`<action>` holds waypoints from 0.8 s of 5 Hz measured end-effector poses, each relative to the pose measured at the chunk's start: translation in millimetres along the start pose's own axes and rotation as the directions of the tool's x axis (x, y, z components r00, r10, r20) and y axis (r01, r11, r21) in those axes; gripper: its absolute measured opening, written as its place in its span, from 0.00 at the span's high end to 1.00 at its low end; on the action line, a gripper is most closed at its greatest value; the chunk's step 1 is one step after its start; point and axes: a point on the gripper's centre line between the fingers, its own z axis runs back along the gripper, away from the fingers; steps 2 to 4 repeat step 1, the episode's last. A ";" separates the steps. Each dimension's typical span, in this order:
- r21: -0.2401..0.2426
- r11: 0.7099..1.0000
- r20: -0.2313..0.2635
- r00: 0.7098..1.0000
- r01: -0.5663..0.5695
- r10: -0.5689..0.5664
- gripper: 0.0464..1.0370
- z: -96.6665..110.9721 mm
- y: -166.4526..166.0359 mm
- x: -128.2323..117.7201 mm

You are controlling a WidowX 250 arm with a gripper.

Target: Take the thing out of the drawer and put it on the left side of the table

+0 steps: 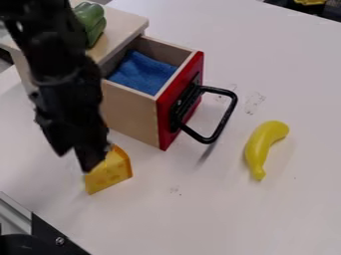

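Observation:
The black gripper [76,156] hangs at the left, in front of the drawer box, pointing down with its two fingers apart. One fingertip overlaps the upper left edge of a yellow cheese wedge [114,173] on the table; whether they touch I cannot tell. The drawer [130,113] is pulled out, with a red front and a black handle. A blue cloth [143,72] lies inside it, partly hidden by the drawer's walls.
A green pepper [91,22] rests on the wooden cabinet top [124,22], partly behind the arm. A yellow banana [261,147] lies on the table [220,214] at the right. Dark and metal hardware [50,234] occupies the lower left corner.

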 end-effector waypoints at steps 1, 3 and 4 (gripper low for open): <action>-0.003 1.000 0.045 0.999 0.011 -0.011 0.03 18.6 -0.2 4.0; -0.003 1.000 0.045 0.999 0.011 -0.011 0.03 18.6 -0.2 4.0; -0.003 1.000 0.045 0.999 0.011 -0.011 0.03 18.6 -0.2 4.0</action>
